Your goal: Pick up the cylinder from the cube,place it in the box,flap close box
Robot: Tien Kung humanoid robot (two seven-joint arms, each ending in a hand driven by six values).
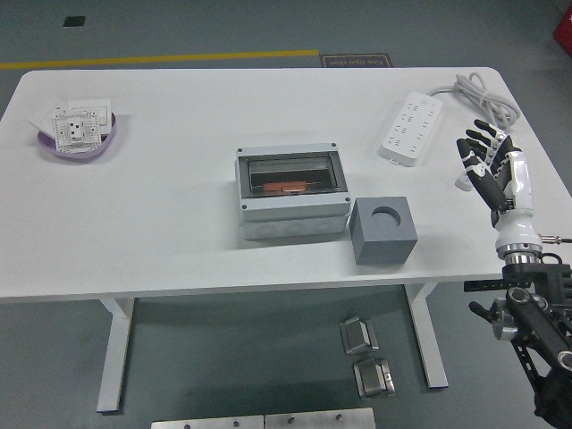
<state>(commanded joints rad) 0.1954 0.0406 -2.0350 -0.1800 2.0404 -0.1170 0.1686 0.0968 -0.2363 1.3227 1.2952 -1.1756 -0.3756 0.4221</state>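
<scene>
Head view, right robot hand [487, 161] spread open, empty, above table edge [527, 125]

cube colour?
Grey cube, with a round hole on top; head view.

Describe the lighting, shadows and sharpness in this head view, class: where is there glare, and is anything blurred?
Head view: even, soft light; the white table looks bright but shows no hard glare; the grey cube and the box cast only faint shadows; the box's clear lid is dim, with no glare; the right hand is sharp.
</scene>
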